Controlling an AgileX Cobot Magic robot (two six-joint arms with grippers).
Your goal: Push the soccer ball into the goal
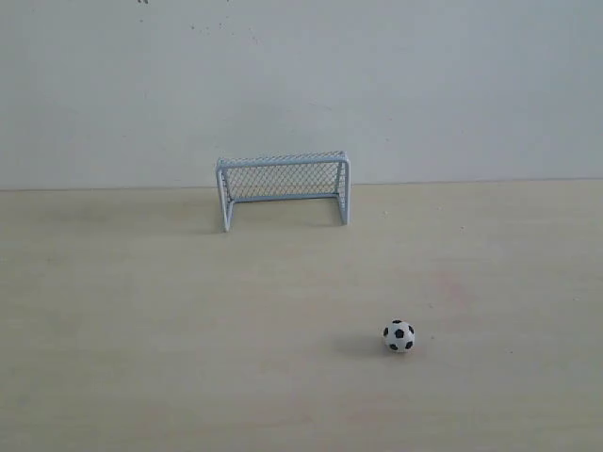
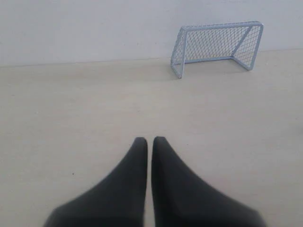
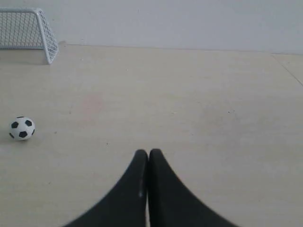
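Note:
The soccer ball [image 1: 399, 336] is small, white with black patches, and rests on the pale table in front of the goal and to its right. The goal [image 1: 283, 187], a pale tubular frame with mesh, stands at the back by the wall, mouth facing the front. Neither arm shows in the exterior view. My left gripper [image 2: 149, 140] is shut with nothing in it; the goal [image 2: 218, 46] lies well ahead of it. My right gripper [image 3: 148, 152] is shut and holds nothing; the ball [image 3: 22, 128] sits off to one side of it, and a corner of the goal [image 3: 28, 30] is farther off.
The pale wooden table [image 1: 151, 320] runs back to a plain white wall [image 1: 301, 85]. A table edge or seam [image 3: 287, 66] shows at the far side in the right wrist view. No other objects are in sight.

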